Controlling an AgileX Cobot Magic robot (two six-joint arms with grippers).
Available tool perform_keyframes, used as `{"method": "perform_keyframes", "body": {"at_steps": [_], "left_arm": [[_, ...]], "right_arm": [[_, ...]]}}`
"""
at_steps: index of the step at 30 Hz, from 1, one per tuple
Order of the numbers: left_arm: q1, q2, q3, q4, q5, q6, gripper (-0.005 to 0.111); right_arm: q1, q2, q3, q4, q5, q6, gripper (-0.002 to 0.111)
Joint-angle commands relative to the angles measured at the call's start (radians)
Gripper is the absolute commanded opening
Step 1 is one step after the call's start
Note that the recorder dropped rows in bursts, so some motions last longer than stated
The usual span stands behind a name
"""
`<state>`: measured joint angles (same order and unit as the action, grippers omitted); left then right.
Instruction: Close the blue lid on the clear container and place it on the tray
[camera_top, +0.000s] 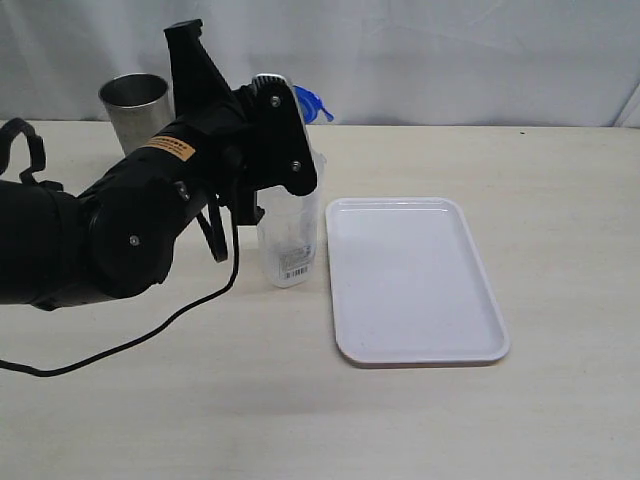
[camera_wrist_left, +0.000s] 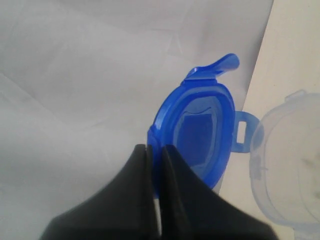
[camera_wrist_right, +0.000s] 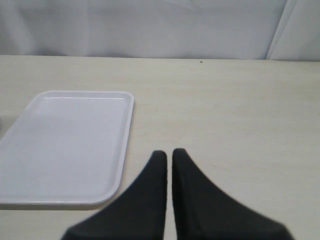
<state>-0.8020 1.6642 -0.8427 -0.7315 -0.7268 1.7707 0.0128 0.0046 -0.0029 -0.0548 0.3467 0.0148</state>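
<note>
1. left gripper (camera_wrist_left: 156, 150): jaws all but pressed together, pinching the rim of the blue lid (camera_wrist_left: 200, 135).
2. blue lid: small rounded-square plastic lid, qty 1. Stands open, tipped on edge, inner face toward the wrist. One snap flap sticks out at the far end, another lies close by the container's mouth.
3. clear container (camera_top: 290, 245): tall narrow transparent plastic tumbler, qty 1. Upright on the table (camera_top: 560, 200), just below left gripper, white barcode label nr base.
4. right gripper (camera_wrist_right: 169, 154): jaws pressed together on nothing, over the table.
5. tray (camera_wrist_right: 65, 145): flat white rect. plastic, low rim, qty 1. Near right gripper, just beside the container.
6. steel cup (camera_top: 135, 105): grey, qty 1, apart from left gripper.
</note>
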Motion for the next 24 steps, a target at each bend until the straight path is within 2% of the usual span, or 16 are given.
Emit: {"method": "perform_keyframes", "body": {"at_steps": [1, 5, 12, 19, 24], "left_arm": [[-0.002, -0.007, 0.003, -0.026, -0.020, -0.014, 0.000], [-0.005, -0.007, 0.003, -0.048, -0.020, -0.012, 0.000], [-0.066, -0.007, 0.021, -0.049, -0.072, 0.037, 0.000], [-0.066, -0.007, 0.031, -0.091, -0.070, 0.042, 0.000], [-0.090, -0.007, 0.062, -0.091, -0.081, 0.050, 0.000]], "right_arm": [[0.002, -0.005, 0.003, 0.002, -0.009, -0.008, 0.005], [0.002, -0.005, 0.003, 0.002, -0.009, -0.008, 0.005], [0.002, -0.005, 0.003, 0.002, -0.009, -0.008, 0.005], [0.002, -0.005, 0.003, 0.002, -0.009, -0.008, 0.005], [0.002, -0.005, 0.003, 0.002, -0.009, -0.008, 0.005]]}}
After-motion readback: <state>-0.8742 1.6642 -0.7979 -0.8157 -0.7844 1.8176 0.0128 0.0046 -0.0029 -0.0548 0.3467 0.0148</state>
